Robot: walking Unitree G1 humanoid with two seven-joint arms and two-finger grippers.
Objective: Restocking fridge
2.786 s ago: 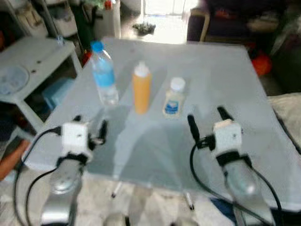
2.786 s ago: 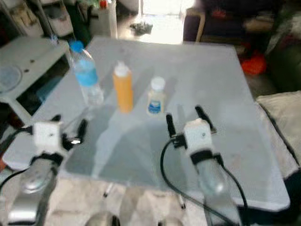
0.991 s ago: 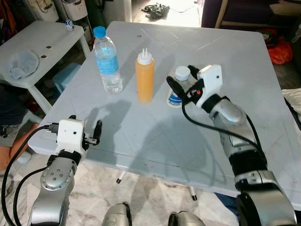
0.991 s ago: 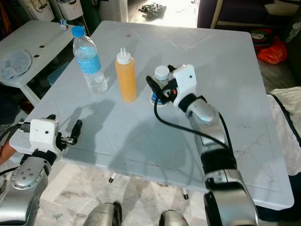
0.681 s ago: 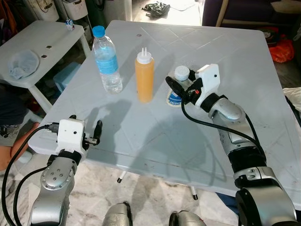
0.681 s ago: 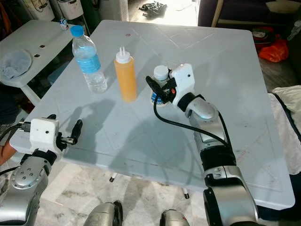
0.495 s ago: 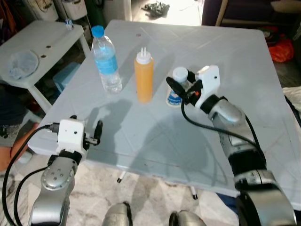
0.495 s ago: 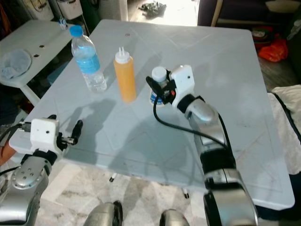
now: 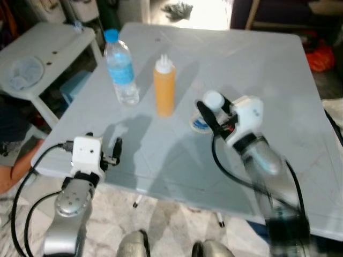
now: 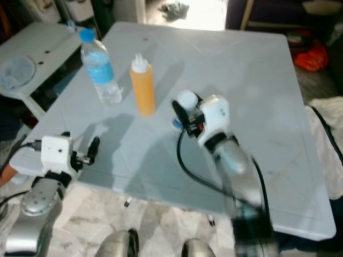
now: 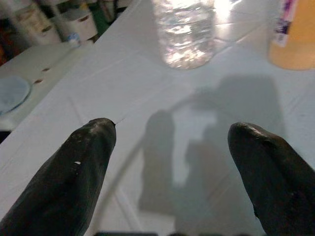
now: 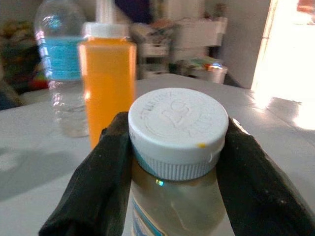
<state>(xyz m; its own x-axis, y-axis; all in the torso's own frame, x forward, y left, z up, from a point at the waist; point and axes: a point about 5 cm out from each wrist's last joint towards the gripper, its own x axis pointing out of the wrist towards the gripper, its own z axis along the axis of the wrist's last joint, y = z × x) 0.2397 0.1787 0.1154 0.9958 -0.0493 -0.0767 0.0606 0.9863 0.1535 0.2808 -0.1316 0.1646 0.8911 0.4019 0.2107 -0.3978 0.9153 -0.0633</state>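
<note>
Nearest to me, my left gripper [image 9: 117, 151] hangs at the near edge of the table [image 9: 268, 80], its fingers [image 11: 83, 167] spread wide and empty, pointed toward the bottles. My right gripper [image 12: 172, 162] is further in, its fingers clamped on either side of the small jar [image 10: 185, 110], just under its white screw cap [image 12: 178, 118]. The arm is blurred in the head views, and I cannot tell whether the jar's base is touching the table or just off it.

My worry is the grip itself: the fingers hold high on the neck, below the cap, so the jar's body hangs beneath them and could swing or slip if I turn toward the fridge too fast. The orange squeeze bottle [image 9: 164, 88] stands just beside the jar, and the water bottle [image 9: 121, 69] next to that; a careless sideways pull could knock either over.

The table is pale grey-blue plastic with moulded diagonal lines, smooth and likely slick. Past it to my left stands a white side table [image 9: 37, 59], with cluttered storage and a bright doorway beyond.
</note>
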